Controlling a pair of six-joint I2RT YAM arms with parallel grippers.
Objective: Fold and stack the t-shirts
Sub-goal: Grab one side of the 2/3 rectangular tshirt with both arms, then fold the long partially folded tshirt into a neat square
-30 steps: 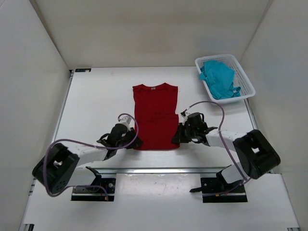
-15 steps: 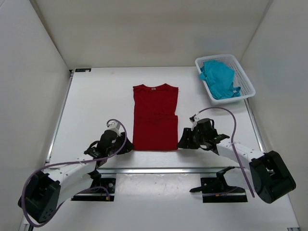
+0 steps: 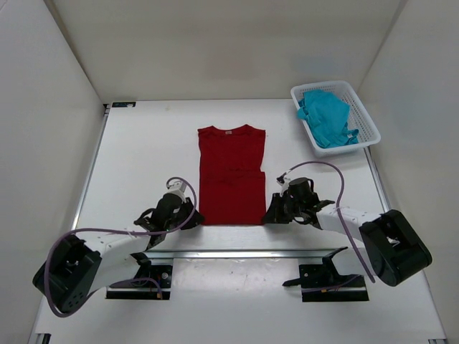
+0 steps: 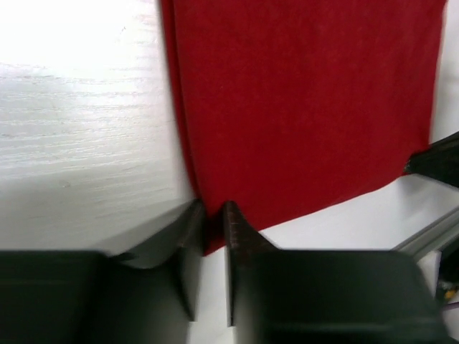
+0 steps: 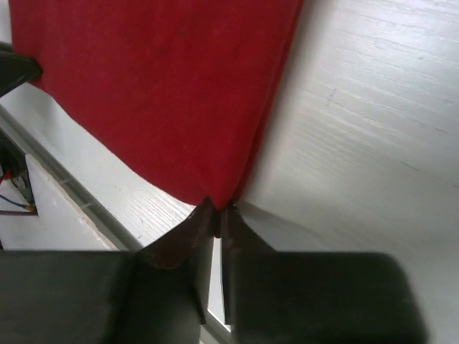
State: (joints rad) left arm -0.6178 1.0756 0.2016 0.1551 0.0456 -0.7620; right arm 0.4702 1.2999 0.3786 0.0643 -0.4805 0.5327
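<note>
Left gripper (image 4: 213, 223) and right gripper (image 5: 217, 217) pinch the bench-near hem corners of the dark red cloth t-shirt (image 3: 232, 172); next I'd lift evenly and fold.

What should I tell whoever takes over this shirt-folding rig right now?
Left hand: shut on the near left hem corner of the dark red t-shirt.
Right hand: shut on its near right hem corner.
Dark red t-shirt: flat on the table, collar away from the arms, sides folded in to a narrow rectangle.
Teal t-shirt: crumpled in the white mesh basket, far right.
No other shirt is in view.
Done: the red shirt's side folds.
Left: probably bring the hem up toward the collar, then fold the teal one and stack.
</note>
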